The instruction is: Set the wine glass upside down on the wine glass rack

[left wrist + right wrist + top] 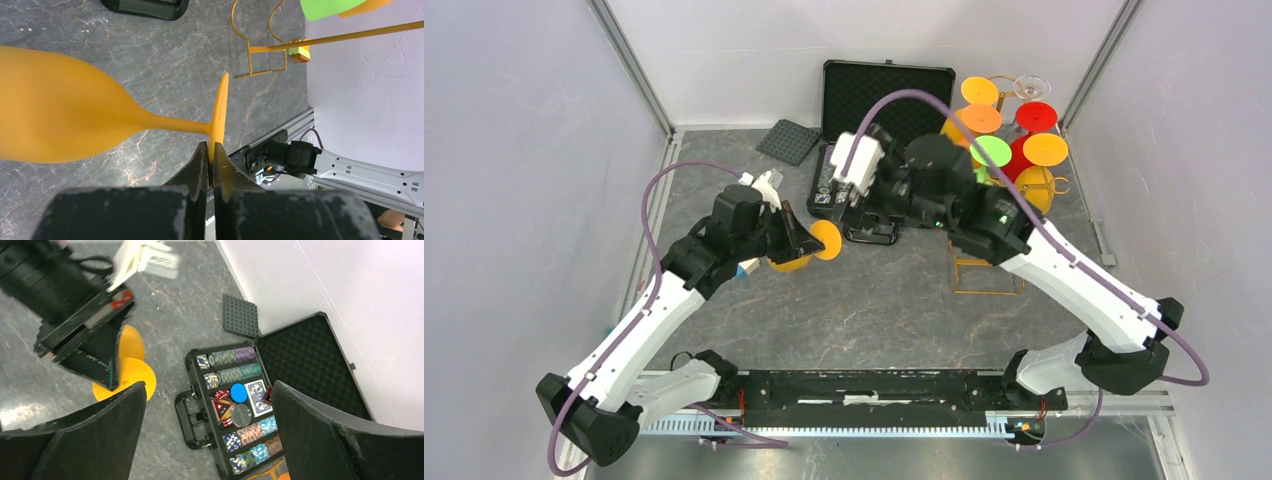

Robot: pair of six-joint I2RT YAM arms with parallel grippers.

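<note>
The left gripper [812, 240] has its two black fingers [200, 165] pressed together on the rim of the flat round foot of an orange plastic wine glass [789, 262]. From its wrist view the thin disc is pinched edge-on between them. The glass lies on its side in the air above the grey marbled table [874, 310], at about 10 o'clock from the table's middle, with its bowl pointing back toward the arm.

The tall gold wire wine glass rack [350, 35] stands well apart from it, out at 2 o'clock. Other coloured glasses hang upside down from its rails, a green one [991, 152] among them.

The right gripper [207, 390] has its jaws spread wide with nothing between them. It hovers at 12 o'clock over the black case of poker chips [310, 355], just beside the held glass
</note>
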